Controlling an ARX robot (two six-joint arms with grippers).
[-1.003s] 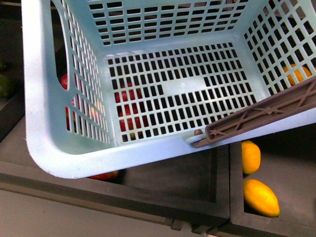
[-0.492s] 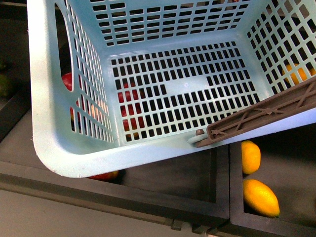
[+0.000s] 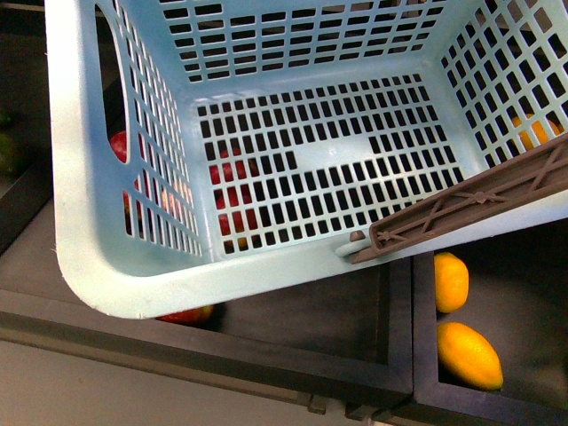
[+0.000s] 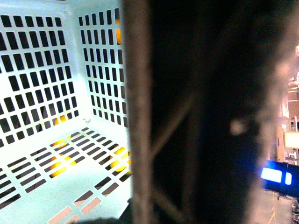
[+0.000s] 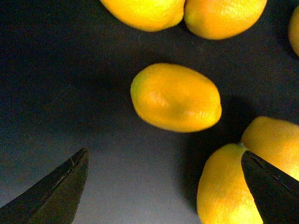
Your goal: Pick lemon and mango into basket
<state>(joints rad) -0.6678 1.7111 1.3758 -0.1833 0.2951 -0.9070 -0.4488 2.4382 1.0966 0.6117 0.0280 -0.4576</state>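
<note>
The light turquoise basket (image 3: pixel 133 284) fills most of the front view, held tilted above the black trays, and it is empty. Its brown lattice handle (image 3: pixel 470 200) lies across the near right rim. In the left wrist view the handle (image 4: pixel 140 112) is a blurred bar right against the camera, with the basket's slotted floor (image 4: pixel 42 186) behind it. My left gripper is shut on the basket, its fingers hidden. My right gripper (image 5: pixel 163 186) is open above a yellow lemon (image 5: pixel 176 97), apart from it. I cannot pick out the mango for sure.
Several more yellow fruits lie round the lemon, one (image 5: pixel 229 186) close by a fingertip. Two yellow fruits (image 3: pixel 451 281) (image 3: pixel 468 355) lie in the right black tray. Red fruits (image 3: pixel 232 200) show through the basket floor, one (image 3: pixel 188 314) under its corner. A tray divider (image 3: pixel 399 319) runs between the compartments.
The basket has shifted very slightly to the right in the front view. The fruits in the trays have not moved.
</note>
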